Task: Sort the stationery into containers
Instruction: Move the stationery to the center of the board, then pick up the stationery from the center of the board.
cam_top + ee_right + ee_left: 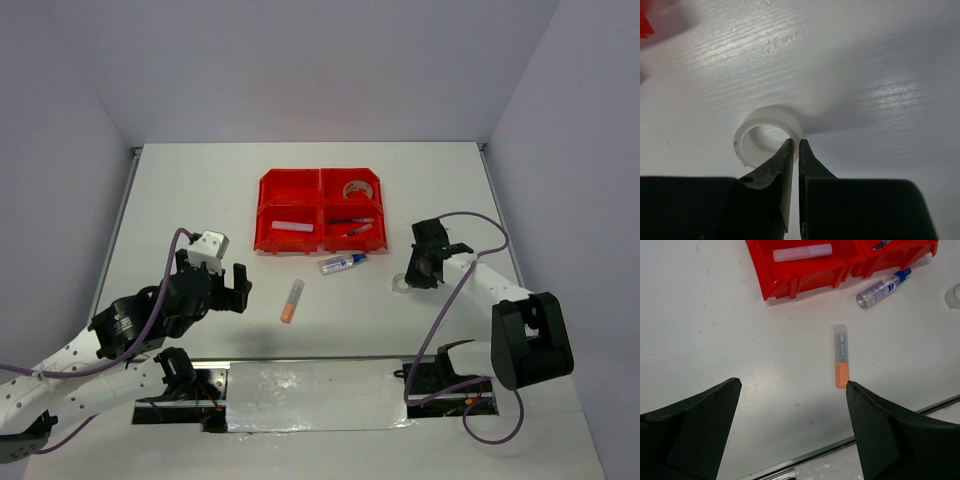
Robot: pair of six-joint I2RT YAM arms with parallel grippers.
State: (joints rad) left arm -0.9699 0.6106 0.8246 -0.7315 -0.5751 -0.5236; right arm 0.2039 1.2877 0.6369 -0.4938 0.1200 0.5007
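While your right jaws pinched the tape roll (766,113) wall, one inside the ring, you needed a straight lift, no twist; left jaws were spread wide.

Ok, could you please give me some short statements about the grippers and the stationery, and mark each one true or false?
1. The right gripper is shut on the wall of a tape roll. True.
2. The left gripper holds the orange highlighter. False: its jaws stand wide open, and the highlighter lies on the table, apart from it.
3. The glue tube lies inside the red bins. False: it lies on the table, just in front of them.
4. A second tape roll lies in the far right bin. True.
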